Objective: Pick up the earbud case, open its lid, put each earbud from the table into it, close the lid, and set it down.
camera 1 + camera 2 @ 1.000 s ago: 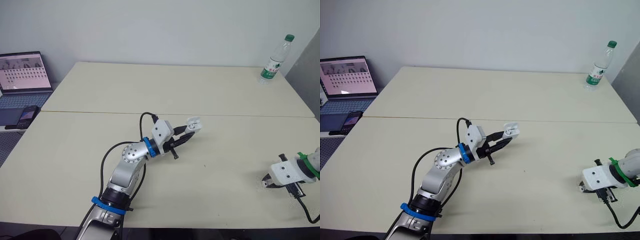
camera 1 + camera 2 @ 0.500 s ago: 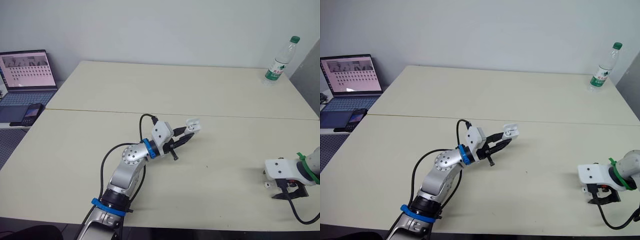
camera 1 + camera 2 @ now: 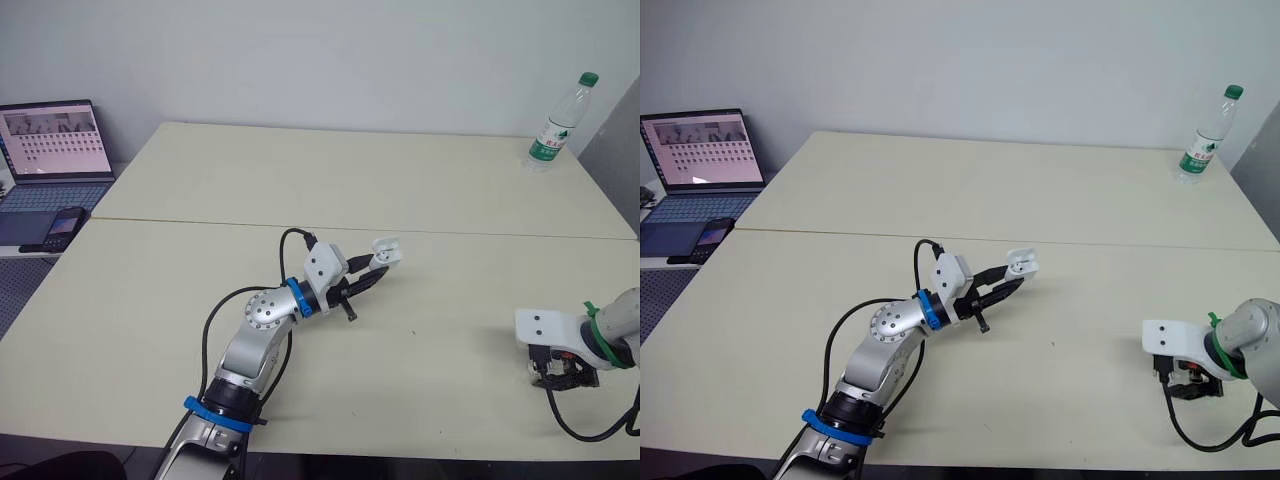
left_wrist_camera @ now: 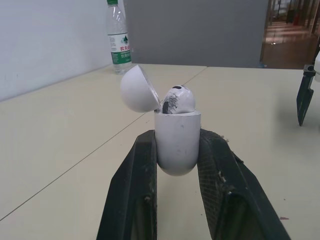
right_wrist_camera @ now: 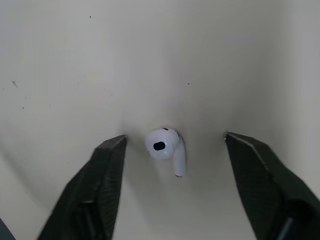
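My left gripper [image 3: 378, 268] is shut on the white earbud case [image 4: 176, 141] and holds it above the middle of the table. The case's lid [image 4: 139, 89] is hinged open, and one earbud [image 4: 176, 100] sits in it. A second white earbud [image 5: 166, 148] lies on the table at the right front. My right gripper [image 5: 174, 145] points down over it, open, with one finger [image 5: 101, 172] on each side and not touching it. In the head views the right gripper [image 3: 563, 372] is low over the table near the right front edge.
A clear water bottle [image 3: 556, 123] with a green cap stands at the far right corner. An open laptop [image 3: 50, 152] and a phone [image 3: 58, 228] are off the table's left side. A seam [image 3: 500, 231] crosses the cream table.
My right gripper has turned a little, still low over the loose earbud, its fingers now pointing at the table. The left arm and case have stayed put. The camera shifted slightly.
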Action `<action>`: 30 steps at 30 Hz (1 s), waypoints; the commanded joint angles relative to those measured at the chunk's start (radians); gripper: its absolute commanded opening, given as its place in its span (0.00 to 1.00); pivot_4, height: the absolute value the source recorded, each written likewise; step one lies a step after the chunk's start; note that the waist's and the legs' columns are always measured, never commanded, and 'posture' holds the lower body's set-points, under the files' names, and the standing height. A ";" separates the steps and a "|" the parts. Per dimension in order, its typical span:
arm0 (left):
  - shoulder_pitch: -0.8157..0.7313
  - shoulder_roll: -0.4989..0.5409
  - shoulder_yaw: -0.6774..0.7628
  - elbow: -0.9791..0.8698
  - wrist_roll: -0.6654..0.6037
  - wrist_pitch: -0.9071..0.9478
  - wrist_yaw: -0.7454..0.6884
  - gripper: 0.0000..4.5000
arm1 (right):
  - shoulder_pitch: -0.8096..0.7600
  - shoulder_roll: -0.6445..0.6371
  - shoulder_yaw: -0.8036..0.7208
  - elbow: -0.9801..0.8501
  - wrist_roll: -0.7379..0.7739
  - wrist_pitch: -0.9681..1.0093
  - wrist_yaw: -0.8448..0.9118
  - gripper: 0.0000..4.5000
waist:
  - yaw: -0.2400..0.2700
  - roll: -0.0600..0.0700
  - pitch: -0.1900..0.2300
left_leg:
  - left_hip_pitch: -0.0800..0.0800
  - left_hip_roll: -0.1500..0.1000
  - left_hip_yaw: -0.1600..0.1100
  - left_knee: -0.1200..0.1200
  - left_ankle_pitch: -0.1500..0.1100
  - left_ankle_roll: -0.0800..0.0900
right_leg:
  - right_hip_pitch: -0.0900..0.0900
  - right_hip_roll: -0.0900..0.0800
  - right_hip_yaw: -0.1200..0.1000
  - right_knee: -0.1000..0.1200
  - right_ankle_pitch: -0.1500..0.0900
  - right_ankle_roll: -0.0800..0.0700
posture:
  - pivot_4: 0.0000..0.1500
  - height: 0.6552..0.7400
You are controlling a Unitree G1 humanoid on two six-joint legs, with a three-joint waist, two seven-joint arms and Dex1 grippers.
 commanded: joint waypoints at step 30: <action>-0.109 -0.087 0.060 -0.035 -0.093 0.134 0.071 0.17 | -0.381 1.019 -0.498 -0.184 0.571 0.224 -0.766 0.11 | -0.017 -0.002 0.000 | -0.005 0.000 -0.005 -0.001 0.000 0.000 | -0.002 0.001 0.000 0.001 0.001 -0.001 | 1.00 0.95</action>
